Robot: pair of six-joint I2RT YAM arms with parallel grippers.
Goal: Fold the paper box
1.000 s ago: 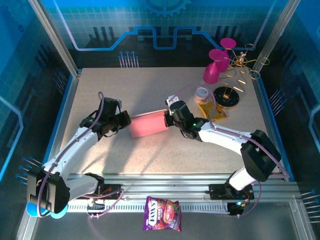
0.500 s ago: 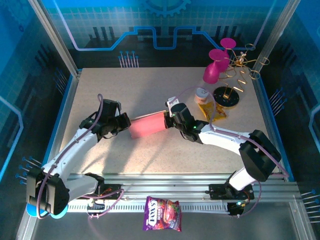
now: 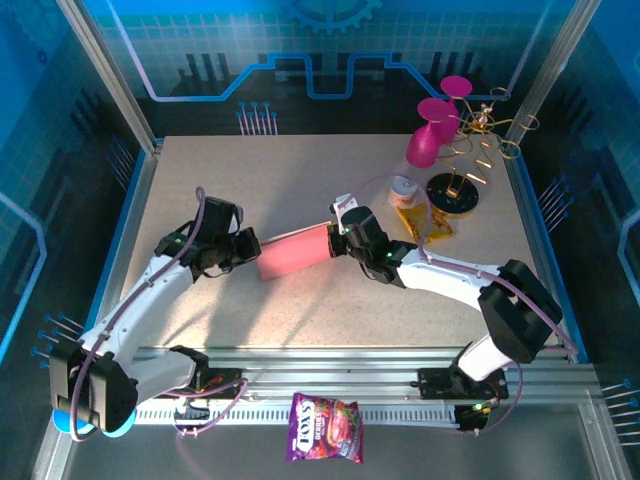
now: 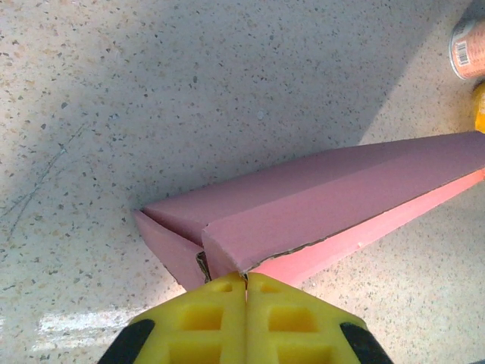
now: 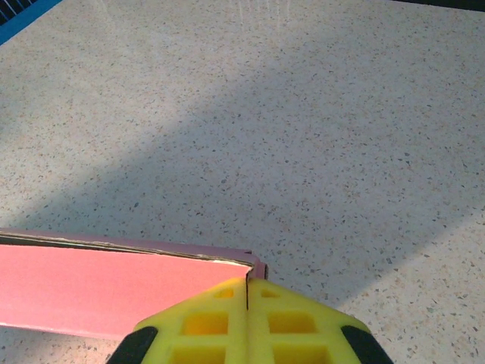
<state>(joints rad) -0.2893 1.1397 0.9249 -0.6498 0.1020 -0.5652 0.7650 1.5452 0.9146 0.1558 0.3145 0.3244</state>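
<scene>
The paper box (image 3: 295, 252) is a flat pink cardboard box held between my two grippers near the middle of the table. My left gripper (image 3: 250, 246) is shut on its left end. In the left wrist view the yellow fingertips (image 4: 227, 303) pinch the cardboard edge at the near corner of the box (image 4: 326, 193), and the left gripper (image 4: 245, 277) has no gap. My right gripper (image 3: 336, 238) is shut on the right end. In the right wrist view the right gripper (image 5: 247, 282) nips a thin edge at the corner of the box (image 5: 114, 284).
Magenta cups (image 3: 435, 135) and a gold wire stand (image 3: 485, 128) sit at the back right, with a black round base (image 3: 455, 192), a small can (image 3: 403, 186) and a yellow packet (image 3: 425, 222) near them. A purple snack bag (image 3: 325, 427) lies beyond the front rail.
The left arm has shifted slightly, and the box's right end has stayed about in place. Both grippers have stayed shut on the box.
</scene>
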